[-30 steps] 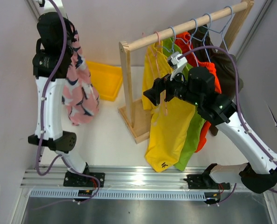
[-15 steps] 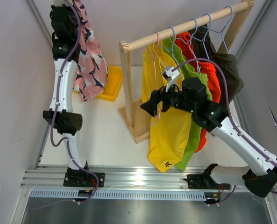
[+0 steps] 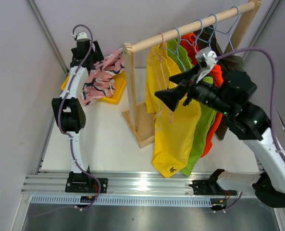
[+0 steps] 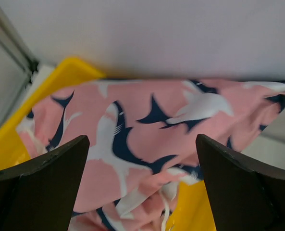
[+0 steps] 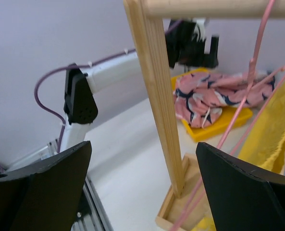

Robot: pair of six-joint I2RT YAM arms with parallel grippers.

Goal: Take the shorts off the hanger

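Note:
The pink patterned shorts lie in a heap across the yellow bin at the back left. My left gripper hovers over them, open; in the left wrist view the pink shorts lie free below the gripper. Yellow shorts hang on a pink hanger, then lime green, orange and dark olive shorts behind. My right gripper stands open in front of the yellow shorts; the wooden post shows between its black fingers, untouched.
The wooden rail runs from the post up to the back right. The post's base sits on the white table. A grey wall closes the left side, and the arms' metal mounting rail lies along the near edge.
My left arm swung back over the yellow bin, opened and let go of the pink shorts, which now lie on the bin. My right arm rose slightly, still open.

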